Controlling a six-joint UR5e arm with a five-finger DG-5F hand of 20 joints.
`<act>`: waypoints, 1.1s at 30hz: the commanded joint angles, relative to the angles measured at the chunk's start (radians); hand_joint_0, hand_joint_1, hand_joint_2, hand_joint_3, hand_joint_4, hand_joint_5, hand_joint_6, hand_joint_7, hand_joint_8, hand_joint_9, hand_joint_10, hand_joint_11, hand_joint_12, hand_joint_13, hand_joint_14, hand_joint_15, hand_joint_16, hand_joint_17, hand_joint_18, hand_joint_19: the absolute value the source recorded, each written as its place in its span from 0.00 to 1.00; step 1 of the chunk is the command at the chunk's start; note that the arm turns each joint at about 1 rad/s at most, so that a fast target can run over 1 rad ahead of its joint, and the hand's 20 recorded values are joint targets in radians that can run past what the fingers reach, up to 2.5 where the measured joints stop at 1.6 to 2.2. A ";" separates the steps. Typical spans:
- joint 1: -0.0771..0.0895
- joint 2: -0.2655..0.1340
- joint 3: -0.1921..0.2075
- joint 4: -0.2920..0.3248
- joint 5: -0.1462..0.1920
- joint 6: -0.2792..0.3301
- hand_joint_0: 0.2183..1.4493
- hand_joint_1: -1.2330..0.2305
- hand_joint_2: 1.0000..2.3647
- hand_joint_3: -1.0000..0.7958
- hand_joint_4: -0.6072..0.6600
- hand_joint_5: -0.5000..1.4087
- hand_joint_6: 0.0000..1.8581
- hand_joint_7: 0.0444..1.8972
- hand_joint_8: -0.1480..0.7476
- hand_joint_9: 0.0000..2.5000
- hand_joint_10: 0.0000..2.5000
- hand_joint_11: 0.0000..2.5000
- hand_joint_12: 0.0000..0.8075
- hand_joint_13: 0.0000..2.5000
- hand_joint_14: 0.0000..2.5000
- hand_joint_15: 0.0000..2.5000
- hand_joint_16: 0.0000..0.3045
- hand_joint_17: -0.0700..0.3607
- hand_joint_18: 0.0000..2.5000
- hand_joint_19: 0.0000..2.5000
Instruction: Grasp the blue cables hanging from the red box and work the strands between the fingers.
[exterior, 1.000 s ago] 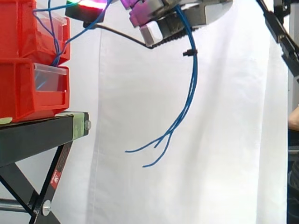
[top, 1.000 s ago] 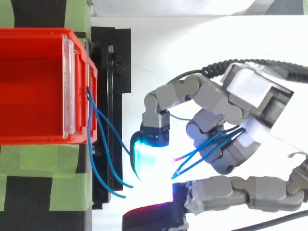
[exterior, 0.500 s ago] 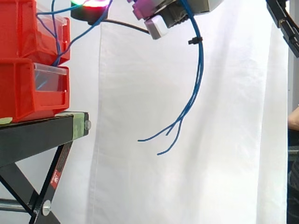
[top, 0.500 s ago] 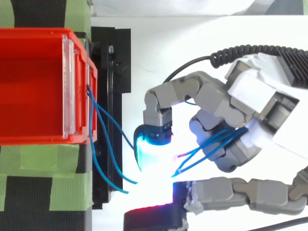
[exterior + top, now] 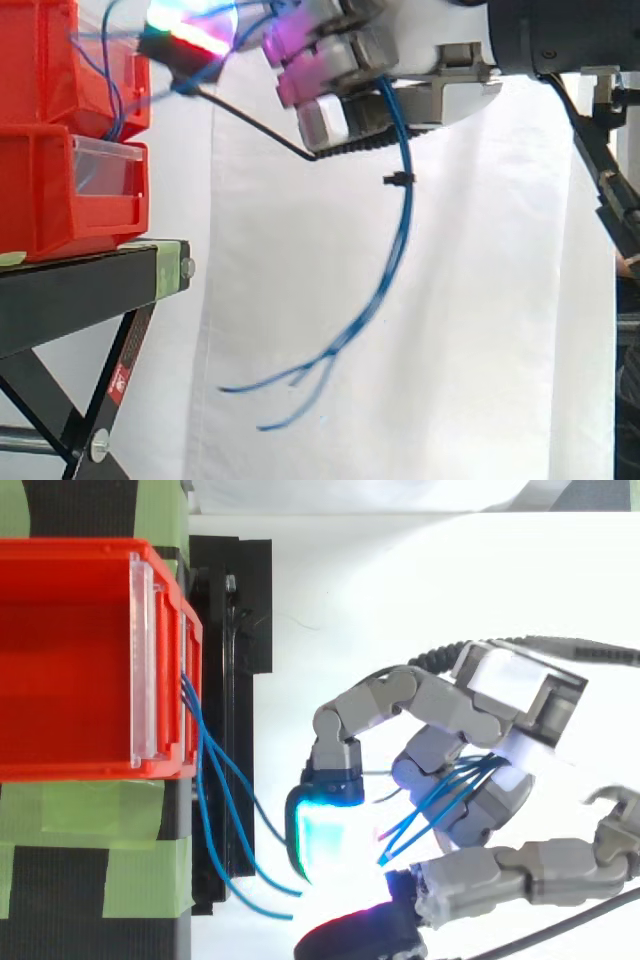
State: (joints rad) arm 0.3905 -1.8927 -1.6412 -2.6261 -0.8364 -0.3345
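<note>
Because the hand (image 5: 470, 705) has its fingers clamped round the blue cables (image 5: 400, 230) just beside the red bin (image 5: 70, 546), pulling away from that bin could tauten the cables and drag it.

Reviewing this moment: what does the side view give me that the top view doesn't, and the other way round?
Side view: two stacked red bins on the black stand. The blue cables hang below the hand, bound by a black tie, with loose ends splayed low.
Top view: the top bin seen from above, green tape on the stand, and strands threaded between curled fingers.
Both: the hand, and cables running from the bin front to it.
</note>
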 commanded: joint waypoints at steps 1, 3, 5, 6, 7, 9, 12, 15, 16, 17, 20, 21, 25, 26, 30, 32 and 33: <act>-0.007 0.000 -0.011 0.103 -0.040 0.137 0.51 0.45 0.01 0.63 0.71 0.28 0.76 0.71 0.73 0.70 1.00 1.00 0.69 0.74 1.00 0.71 0.64 0.50 0.92 0.29; -0.012 0.000 -0.011 0.117 -0.099 0.132 0.51 0.45 0.01 0.63 0.71 0.28 0.76 0.71 0.73 0.70 1.00 1.00 0.69 0.74 1.00 0.71 0.64 0.50 0.92 0.29; -0.015 0.000 -0.009 0.143 -0.164 0.111 0.50 0.45 0.01 0.63 0.71 0.28 0.76 0.71 0.73 0.70 1.00 1.00 0.69 0.74 1.00 0.71 0.64 0.50 0.92 0.29; -0.018 0.001 -0.011 0.161 -0.194 0.086 0.51 0.45 0.01 0.63 0.71 0.28 0.76 0.71 0.73 0.70 1.00 1.00 0.69 0.74 1.00 0.71 0.64 0.50 0.92 0.29; -0.021 0.001 -0.011 0.195 -0.239 0.025 0.50 0.45 0.01 0.63 0.71 0.28 0.76 0.71 0.73 0.70 1.00 1.00 0.69 0.74 1.00 0.71 0.64 0.50 0.92 0.29; -0.025 0.001 -0.009 0.232 -0.279 -0.052 0.51 0.45 0.01 0.63 0.71 0.28 0.76 0.72 0.73 0.70 1.00 1.00 0.69 0.74 1.00 0.71 0.64 0.50 0.92 0.29; -0.032 0.004 -0.009 0.278 -0.306 -0.166 0.50 0.45 0.01 0.63 0.71 0.28 0.76 0.71 0.73 0.70 1.00 1.00 0.69 0.74 1.00 0.71 0.64 0.50 0.92 0.29; -0.039 0.000 -0.011 0.248 -0.250 -0.086 0.51 0.45 0.01 0.63 0.71 0.28 0.76 0.71 0.73 0.70 1.00 1.00 0.69 0.74 1.00 0.71 0.64 0.50 0.92 0.29; -0.041 -0.005 -0.011 0.238 -0.230 -0.061 0.50 0.45 0.01 0.63 0.71 0.28 0.76 0.71 0.73 0.70 1.00 1.00 0.69 0.74 1.00 0.71 0.64 0.50 0.92 0.29; -0.039 -0.017 -0.011 0.209 -0.181 0.015 0.51 0.45 0.01 0.63 0.71 0.28 0.76 0.71 0.73 0.70 1.00 1.00 0.69 0.74 1.00 0.71 0.64 0.50 0.92 0.29; -0.038 -0.039 -0.011 0.190 -0.144 0.091 0.51 0.45 0.01 0.63 0.71 0.28 0.76 0.71 0.73 0.70 1.00 1.00 0.69 0.74 1.00 0.71 0.64 0.50 0.92 0.29; -0.035 -0.048 -0.011 0.186 -0.128 0.115 0.51 0.45 0.01 0.63 0.71 0.28 0.76 0.71 0.73 0.70 1.00 1.00 0.69 0.74 1.00 0.71 0.64 0.50 0.92 0.29; -0.033 -0.072 -0.011 0.173 -0.110 0.143 0.51 0.45 0.01 0.63 0.71 0.28 0.76 0.71 0.73 0.70 1.00 1.00 0.69 0.74 1.00 0.71 0.64 0.50 0.92 0.29; -0.033 -0.089 -0.012 0.166 -0.104 0.166 0.51 0.45 0.01 0.63 0.71 0.28 0.76 0.70 0.73 0.70 1.00 1.00 0.69 0.74 1.00 0.71 0.64 0.50 0.92 0.29; -0.033 -0.109 -0.031 0.166 -0.102 0.233 0.51 0.45 0.01 0.62 0.70 0.28 0.76 0.71 0.73 0.70 1.00 1.00 0.69 0.74 1.00 0.71 0.64 0.50 0.92 0.29; -0.032 -0.109 -0.045 0.170 -0.092 0.236 0.51 0.45 0.01 0.63 0.71 0.28 0.76 0.70 0.73 0.70 1.00 1.00 0.69 0.74 1.00 0.71 0.64 0.50 0.92 0.29; -0.032 -0.109 -0.046 0.170 -0.086 0.233 0.51 0.45 0.01 0.63 0.70 0.28 0.76 0.71 0.73 0.70 1.00 1.00 0.69 0.74 1.00 0.71 0.64 0.50 0.92 0.29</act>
State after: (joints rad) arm 0.3578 -1.9968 -1.6747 -2.4581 -0.9349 -0.1155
